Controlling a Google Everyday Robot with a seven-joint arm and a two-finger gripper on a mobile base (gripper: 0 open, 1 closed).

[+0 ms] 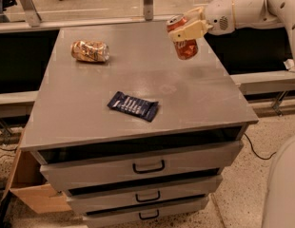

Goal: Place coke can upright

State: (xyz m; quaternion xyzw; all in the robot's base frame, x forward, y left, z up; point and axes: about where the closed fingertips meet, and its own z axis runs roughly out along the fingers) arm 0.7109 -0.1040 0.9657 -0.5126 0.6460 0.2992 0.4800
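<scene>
The orange-red coke can (pixel 184 44) hangs in the air over the far right part of the grey cabinet top (pixel 138 84), nearly upright with its silver top leaning a little left. My gripper (pixel 186 28) is shut on the coke can near its upper half, its cream fingers (pixel 191 31) across the can. The arm reaches in from the upper right. The can is above the surface, not touching it.
A gold-tan dented can (pixel 90 51) lies on its side at the far left of the top. A dark blue snack packet (pixel 133 106) lies near the middle front. Drawers with handles (pixel 148 166) are below. A cardboard box (pixel 31 189) stands at the lower left.
</scene>
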